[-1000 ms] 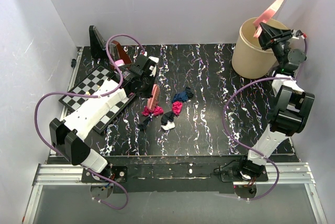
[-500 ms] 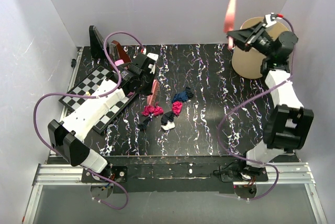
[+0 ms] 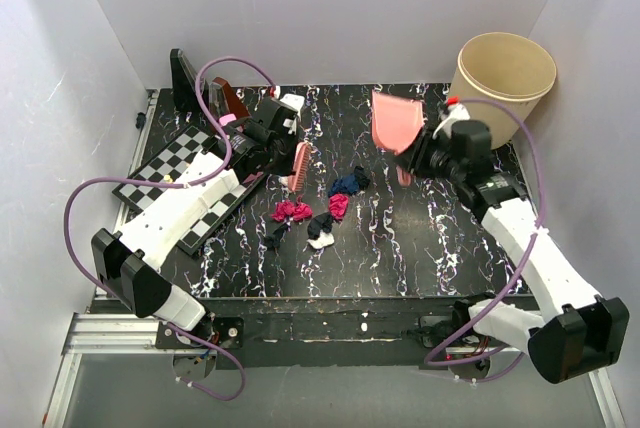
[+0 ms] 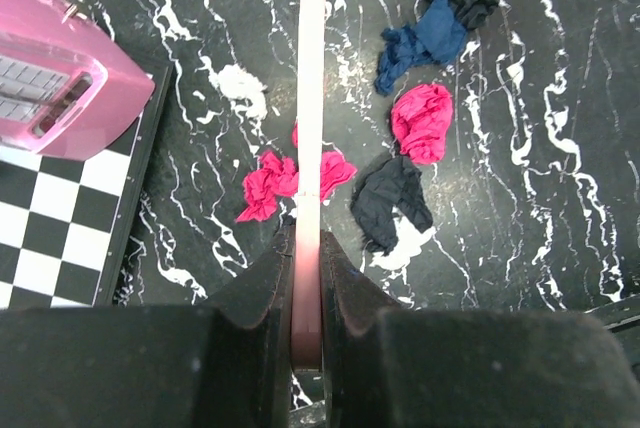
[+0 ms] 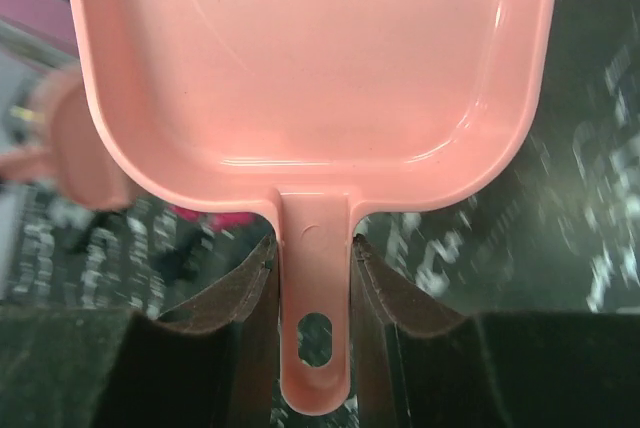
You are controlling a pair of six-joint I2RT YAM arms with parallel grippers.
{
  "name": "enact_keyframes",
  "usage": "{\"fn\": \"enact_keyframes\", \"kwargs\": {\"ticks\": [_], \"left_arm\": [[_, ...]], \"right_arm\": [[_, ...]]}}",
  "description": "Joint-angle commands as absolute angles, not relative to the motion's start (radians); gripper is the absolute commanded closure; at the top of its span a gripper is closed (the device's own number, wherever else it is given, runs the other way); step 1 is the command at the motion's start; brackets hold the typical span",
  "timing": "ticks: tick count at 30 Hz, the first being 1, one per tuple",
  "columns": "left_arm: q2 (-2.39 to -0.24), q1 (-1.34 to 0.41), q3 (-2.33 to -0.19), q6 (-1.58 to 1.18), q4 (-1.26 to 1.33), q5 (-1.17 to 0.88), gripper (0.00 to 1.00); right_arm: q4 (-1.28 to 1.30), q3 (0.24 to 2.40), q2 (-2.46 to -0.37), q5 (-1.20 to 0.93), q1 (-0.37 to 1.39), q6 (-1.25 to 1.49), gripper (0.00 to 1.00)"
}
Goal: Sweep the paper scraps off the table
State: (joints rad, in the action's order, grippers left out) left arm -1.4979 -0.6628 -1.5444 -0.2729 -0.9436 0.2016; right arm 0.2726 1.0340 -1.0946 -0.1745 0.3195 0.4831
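Paper scraps lie in a loose cluster mid-table (image 3: 430,238): a magenta wad (image 3: 291,211), a dark blue one (image 3: 347,184), another magenta one (image 3: 339,205) and a black one (image 3: 320,223). The left wrist view shows them too: magenta (image 4: 262,188), blue (image 4: 425,38), magenta (image 4: 422,123), black (image 4: 395,198). My left gripper (image 3: 272,153) (image 4: 308,238) is shut on a pink brush (image 3: 297,166) (image 4: 310,98), held just left of the scraps. My right gripper (image 3: 425,153) (image 5: 314,248) is shut on the handle of the pink dustpan (image 3: 396,121) (image 5: 310,58), which hangs tilted over the table right of the scraps and looks empty.
A tan round bin (image 3: 503,73) stands at the back right corner. A checkered chessboard (image 3: 175,163) lies at the left under my left arm, with a pink device (image 4: 50,83) on it. Dark upright objects (image 3: 183,78) stand at the back left.
My right arm swung the dustpan from above the bin down and left to over the table. My left gripper lifted the brush slightly back and away from the magenta wad.
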Motion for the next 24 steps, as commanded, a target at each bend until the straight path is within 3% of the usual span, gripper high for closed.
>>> {"fn": "enact_keyframes", "kwargs": {"ticks": [1, 7, 13, 19, 24], "left_arm": [[-1.496, -0.663, -1.585, -0.296, -0.839, 0.141, 1.00], [-1.588, -0.663, -1.614, -0.480, -0.665, -0.079, 1.00], [-1.785, -0.661, -1.684, -0.693, -0.506, -0.225, 1.00], [-1.989, -0.663, -1.807, -0.840, -0.437, -0.233, 1.00], [-2.045, -0.657, -1.778, -0.965, -0.442, -0.154, 1.00]], "right_arm": [[0.409, 0.910, -1.077, 0.061, 0.350, 0.452, 0.99], [0.517, 0.805, -1.017, 0.227, 0.351, 0.534, 0.99], [0.688, 0.845, -1.019, 0.314, 0.350, 0.626, 0.99], [0.785, 0.874, -1.023, 0.357, 0.350, 0.646, 0.99], [0.736, 0.831, -0.968, 0.319, 0.350, 0.663, 0.99]]}}
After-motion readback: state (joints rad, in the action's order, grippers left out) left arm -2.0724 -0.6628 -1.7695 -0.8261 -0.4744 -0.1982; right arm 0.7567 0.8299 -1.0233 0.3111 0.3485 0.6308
